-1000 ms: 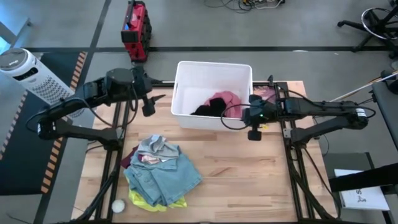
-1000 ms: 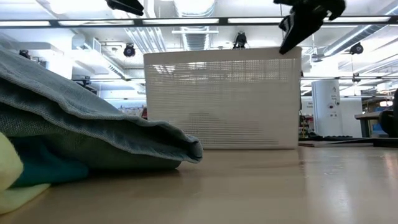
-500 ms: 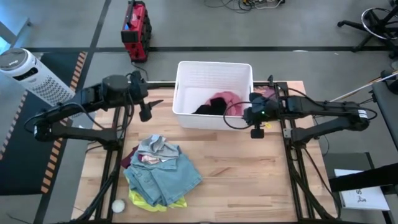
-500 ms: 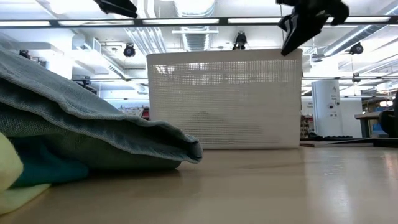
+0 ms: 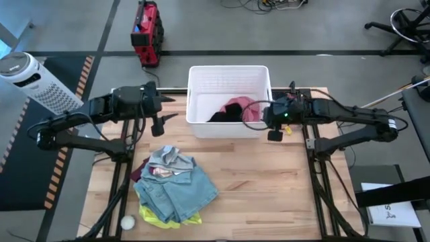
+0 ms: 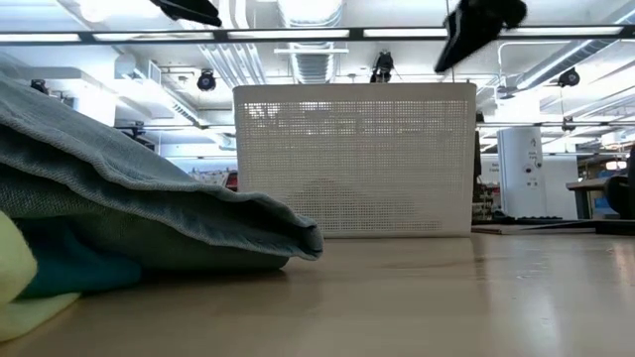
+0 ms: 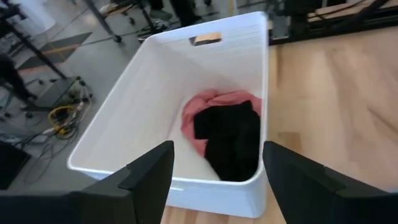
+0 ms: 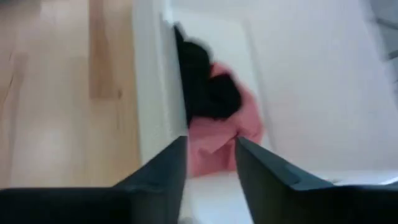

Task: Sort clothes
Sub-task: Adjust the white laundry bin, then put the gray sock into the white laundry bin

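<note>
The big wooden table [image 5: 269,195] has light planks and a dark frame. At its far edge stands a white plastic basket [image 5: 228,77] with tiny holes in its walls. Inside it lie a black soft garment [image 7: 231,140] and a pink soft garment [image 7: 211,102], touching, the black one partly on top of the pink one.

Nearer the front of the table, on the left, is a pile of small clothes [image 5: 171,188]. On top lies a light blue-grey denim piece [image 5: 183,189], with a grey one above it. A neon yellow piece [image 5: 156,216] sticks out at the pile's front edge, and a maroon bit shows at the pile's left edge (a teal one shows underneath in the low view).

The left gripper [image 7: 214,168] hangs in the air just beside the basket's left side, its fingers spread wide and holding nothing. The right gripper [image 8: 210,163] hangs by the basket's right wall, fingers a little apart, also holding nothing.

A small white ball [image 5: 126,222] sits near the table's front left corner.
</note>
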Robot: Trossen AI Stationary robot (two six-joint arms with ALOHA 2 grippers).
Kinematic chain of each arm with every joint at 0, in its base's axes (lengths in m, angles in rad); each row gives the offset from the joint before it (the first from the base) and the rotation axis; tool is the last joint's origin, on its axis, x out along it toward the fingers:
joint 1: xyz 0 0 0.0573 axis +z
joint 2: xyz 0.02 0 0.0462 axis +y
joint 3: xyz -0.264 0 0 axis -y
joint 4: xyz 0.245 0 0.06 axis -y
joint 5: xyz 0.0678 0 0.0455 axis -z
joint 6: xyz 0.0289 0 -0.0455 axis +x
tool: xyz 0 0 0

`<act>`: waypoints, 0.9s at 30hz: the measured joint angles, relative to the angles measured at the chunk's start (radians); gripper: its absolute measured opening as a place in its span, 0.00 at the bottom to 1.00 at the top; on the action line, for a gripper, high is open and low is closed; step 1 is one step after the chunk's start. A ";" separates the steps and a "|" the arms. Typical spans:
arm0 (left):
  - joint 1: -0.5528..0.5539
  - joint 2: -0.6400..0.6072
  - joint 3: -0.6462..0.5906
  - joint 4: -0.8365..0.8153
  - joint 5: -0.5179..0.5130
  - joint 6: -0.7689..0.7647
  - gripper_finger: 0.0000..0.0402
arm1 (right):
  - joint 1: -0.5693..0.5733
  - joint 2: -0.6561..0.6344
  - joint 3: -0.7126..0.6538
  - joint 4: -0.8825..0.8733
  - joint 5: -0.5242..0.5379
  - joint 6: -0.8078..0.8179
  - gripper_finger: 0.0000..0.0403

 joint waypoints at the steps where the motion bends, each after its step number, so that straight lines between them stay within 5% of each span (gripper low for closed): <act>1: -0.017 0.000 -0.001 -0.001 0.000 -0.001 0.58 | 0.000 -0.001 0.021 -0.001 0.000 0.002 0.38; 12: -0.328 0.004 -0.077 0.001 -0.005 -0.074 0.56 | 0.022 -0.022 0.127 -0.042 -0.101 0.008 0.62; 19: -0.531 0.005 -0.194 -0.026 -0.088 -0.381 0.59 | 0.065 -0.026 0.110 -0.039 -0.126 0.054 0.68; 27: -0.645 0.042 -0.309 -0.086 -0.092 -0.688 0.63 | 0.245 -0.024 0.104 0.001 -0.071 0.109 0.69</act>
